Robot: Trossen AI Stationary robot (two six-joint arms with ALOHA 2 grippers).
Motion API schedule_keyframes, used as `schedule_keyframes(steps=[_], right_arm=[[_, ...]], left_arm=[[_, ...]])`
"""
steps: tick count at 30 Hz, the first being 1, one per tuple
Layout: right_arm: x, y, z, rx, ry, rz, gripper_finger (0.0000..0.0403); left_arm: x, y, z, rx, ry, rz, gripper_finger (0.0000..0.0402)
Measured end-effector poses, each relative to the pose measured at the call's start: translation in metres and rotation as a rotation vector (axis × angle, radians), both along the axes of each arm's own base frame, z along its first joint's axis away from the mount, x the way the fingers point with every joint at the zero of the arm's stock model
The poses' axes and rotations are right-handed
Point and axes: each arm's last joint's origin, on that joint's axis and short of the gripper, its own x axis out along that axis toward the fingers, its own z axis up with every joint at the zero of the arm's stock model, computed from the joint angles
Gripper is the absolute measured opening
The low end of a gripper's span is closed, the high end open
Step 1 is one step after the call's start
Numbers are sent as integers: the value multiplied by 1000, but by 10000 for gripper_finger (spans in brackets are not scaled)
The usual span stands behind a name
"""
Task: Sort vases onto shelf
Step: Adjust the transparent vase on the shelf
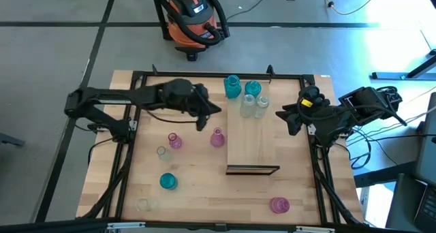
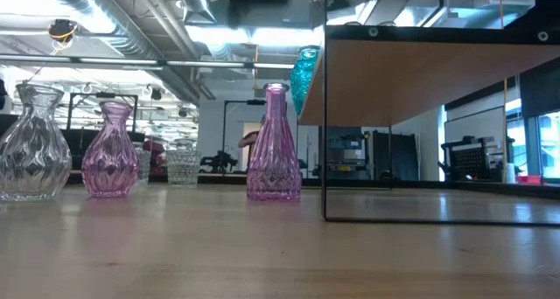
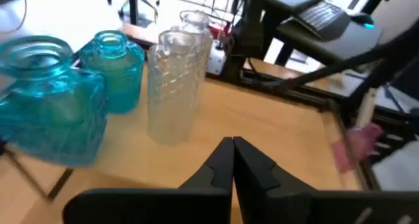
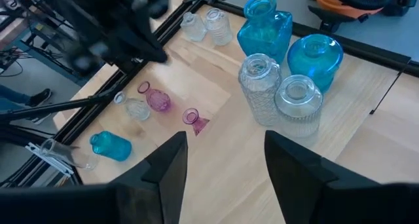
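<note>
Vases stand in two groups, some on the shelf (image 1: 252, 141) and the rest on the counter (image 1: 197, 185) beside it. Largest in view is the counter itself, a light wooden top inside a black frame; on it lies the shelf, a long pale board with a dark edge at its near short end, raised on thin black legs as the low view shows. The left arm (image 1: 116, 100) reaches in from the left side, its gripper (image 1: 204, 114) hanging just off the shelf's left edge with its fingers (image 3: 222, 165) pressed together and nothing between them. The right arm (image 1: 354, 110) sits at the right side of the counter, its gripper (image 1: 289, 117) just beyond the shelf's right edge, fingers (image 4: 167, 165) about half apart and empty. At the far end of the shelf four vases cluster: a square teal vase (image 1: 233, 86), a round teal vase (image 1: 253, 88), and two clear vases (image 1: 248, 103) (image 1: 261, 103) standing close together in front of them. On the counter left of the shelf, a tall pink vase (image 1: 217, 137) stands near the shelf's edge, a second pink vase (image 1: 174, 141) stands farther left, with a small clear vase (image 1: 163, 152) just beside it. Nearer the front a teal vase (image 1: 167, 181) stands alone, another clear vase (image 1: 144, 204) sits close to the front left corner, and a pink vase (image 1: 279, 205) stands past the shelf's dark end.
</note>
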Motion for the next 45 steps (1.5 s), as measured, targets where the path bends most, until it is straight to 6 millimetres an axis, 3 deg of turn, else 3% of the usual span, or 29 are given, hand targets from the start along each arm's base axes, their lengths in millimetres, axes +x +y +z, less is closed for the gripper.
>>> schedule_keyframes(steps=[3, 11, 21, 32, 45], right_arm=[[0, 0, 0, 9, -5, 2, 184], [0, 1, 0, 34, -6, 1, 184], [0, 1, 0, 36, -1, 2, 184], [-1, 0, -1, 28, 9, 1, 184], [-1, 0, -1, 29, 9, 0, 184]], left_arm=[[22, 3, -18, 6, -5, -39, 0], [67, 11, -28, 71, -46, -34, 0], [67, 24, -35, 144, 29, 184, 0], [81, 16, -59, 109, 76, 198, 0], [87, 18, -57, 129, 11, 252, 0]])
